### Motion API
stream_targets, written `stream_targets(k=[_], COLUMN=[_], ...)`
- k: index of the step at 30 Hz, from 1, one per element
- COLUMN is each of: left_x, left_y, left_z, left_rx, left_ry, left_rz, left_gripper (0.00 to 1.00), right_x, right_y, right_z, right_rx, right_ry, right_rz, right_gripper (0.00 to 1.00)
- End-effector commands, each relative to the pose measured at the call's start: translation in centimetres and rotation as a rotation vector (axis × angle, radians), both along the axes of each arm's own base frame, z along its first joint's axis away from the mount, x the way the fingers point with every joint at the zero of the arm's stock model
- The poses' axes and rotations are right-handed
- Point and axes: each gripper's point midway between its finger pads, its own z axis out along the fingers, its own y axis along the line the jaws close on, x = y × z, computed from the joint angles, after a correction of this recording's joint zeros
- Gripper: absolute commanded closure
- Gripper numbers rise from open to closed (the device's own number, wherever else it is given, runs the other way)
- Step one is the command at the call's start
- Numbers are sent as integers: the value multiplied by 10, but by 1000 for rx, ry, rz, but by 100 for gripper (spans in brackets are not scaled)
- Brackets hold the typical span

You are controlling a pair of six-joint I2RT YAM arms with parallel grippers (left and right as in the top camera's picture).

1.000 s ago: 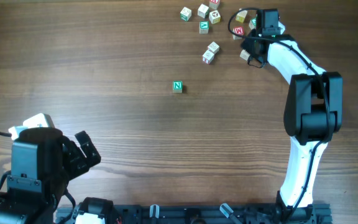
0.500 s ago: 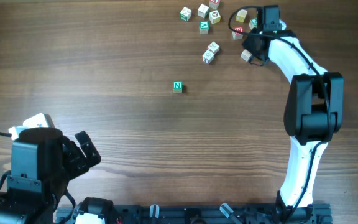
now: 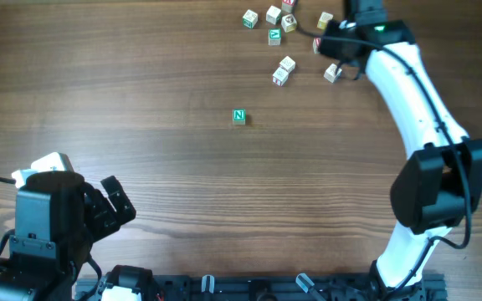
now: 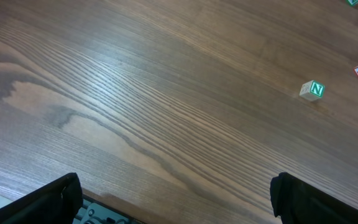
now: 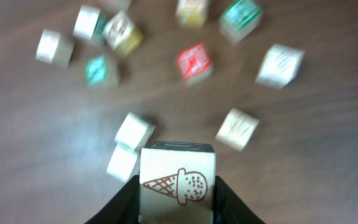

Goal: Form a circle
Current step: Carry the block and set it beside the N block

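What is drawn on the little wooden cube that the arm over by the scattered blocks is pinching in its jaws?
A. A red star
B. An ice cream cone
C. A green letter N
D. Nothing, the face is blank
B: in the right wrist view, the cube clamped between the jaws of the right gripper shows a brown ice cream cone on its pale face.

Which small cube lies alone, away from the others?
The cube with the green N. It sits by itself on the table, while the other cubes lie grouped at its far edge.
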Motion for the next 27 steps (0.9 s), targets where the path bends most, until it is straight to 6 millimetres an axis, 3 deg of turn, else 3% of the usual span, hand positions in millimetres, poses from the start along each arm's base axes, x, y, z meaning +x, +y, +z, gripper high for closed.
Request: stream_targets(k=[1,4,10,16,20,27], left_x=[0,0,0,0,0,0], left_y=[4,4,4,4,4,4], left_z=[0,0,0,0,0,0], left_rx=[6,6,6,6,6,6], left_ry=[-4,-3,-4,-3,-4,-4], left_rz=[25,25,25,25,25,25], left_gripper=[0,0,0,0,0,0], right_x=[-16,-34,-68,-85,-89,-92], right_y=[38,60,71,88,108,133], right_z=[-9,-26,-86,-129,-137,-133], right_rx=[-18,-56,-62,32,99,88], right_ry=[44,82,174,180,143,96], right_rz=[111,170,163,205,258,359], right_gripper=[77,77,77,77,77,75])
